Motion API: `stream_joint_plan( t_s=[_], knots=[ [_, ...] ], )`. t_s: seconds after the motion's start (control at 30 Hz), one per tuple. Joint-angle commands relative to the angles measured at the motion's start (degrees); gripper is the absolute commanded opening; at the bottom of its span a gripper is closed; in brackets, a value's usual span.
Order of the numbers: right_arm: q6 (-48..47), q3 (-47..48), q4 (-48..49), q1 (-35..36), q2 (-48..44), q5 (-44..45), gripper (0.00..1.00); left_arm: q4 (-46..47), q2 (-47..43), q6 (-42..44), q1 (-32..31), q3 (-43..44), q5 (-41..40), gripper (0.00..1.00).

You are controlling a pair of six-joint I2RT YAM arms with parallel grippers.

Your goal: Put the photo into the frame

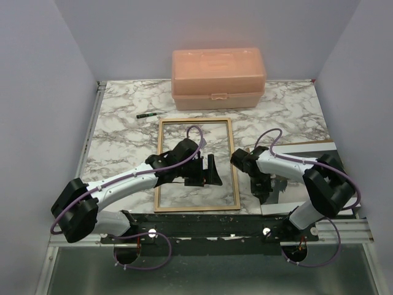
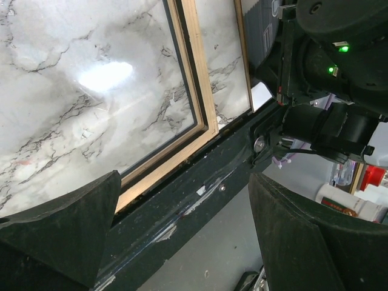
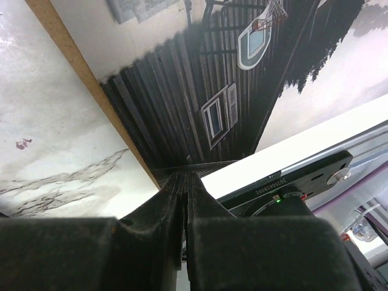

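The frame lies mid-table with its light wood back up, marble showing through the pane. My left gripper hovers open over the frame's lower right part. In the left wrist view its fingers stand wide apart with nothing between them, the frame's corner beyond. The photo lies picture-up at the right on a brown backing panel. My right gripper is down at the photo's near left corner. In the right wrist view that gripper is shut, its tips at the corner of the photo.
A peach plastic box stands at the back centre. A small dark pen lies left of the frame's top. A black rail runs along the near table edge, and walls close in left, right and behind.
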Motion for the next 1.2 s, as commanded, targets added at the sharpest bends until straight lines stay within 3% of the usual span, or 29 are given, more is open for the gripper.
stream_joint_plan(
  t_s=[0.0, 0.23, 0.43, 0.53, 0.6, 0.73, 0.93, 1.03, 1.17],
  knots=[
    [0.57, 1.51, -0.07, 0.45, 1.25, 2.09, 0.10, 0.18, 0.24, 0.87, -0.33, 1.79, -0.86, 0.88],
    [-2.45, 2.01, 7.62, -1.32, -3.78, -4.35, 0.13, 1.53, 1.01, 0.67, -0.52, 2.41, -0.21, 0.88],
    [-5.97, -0.72, 15.31, -13.38, -14.59, -11.85, 0.16, 2.31, 2.20, 1.01, -1.26, 5.33, -0.03, 0.88],
    [-7.62, -1.25, 17.04, -19.80, -18.53, -12.49, 0.35, 3.12, 3.74, 1.45, -1.52, 7.63, 0.33, 0.89],
    [-8.31, -1.38, 19.03, -22.48, -19.85, -13.00, 0.54, 3.38, 4.80, 1.84, -1.71, 9.50, 0.22, 0.91],
    [-9.35, -2.65, 23.91, -28.36, -17.21, -15.08, 0.67, 5.09, 7.44, 2.42, -1.92, 13.01, 0.21, 0.94],
    [-11.15, -2.97, 29.72, -33.38, -7.65, -15.79, 0.75, 7.83, 10.61, 2.67, -1.97, 16.52, 0.55, 0.95],
    [-12.45, -2.29, 31.03, -33.46, -3.08, -16.74, 0.76, 8.90, 11.53, 2.73, -2.04, 16.72, 0.65, 0.95],
    [-13.65, -3.84, 34.76, -33.39, 0.19, -25.25, 0.77, 9.21, 12.22, 2.61, -2.01, 16.22, 0.41, 0.95]
  ],
)
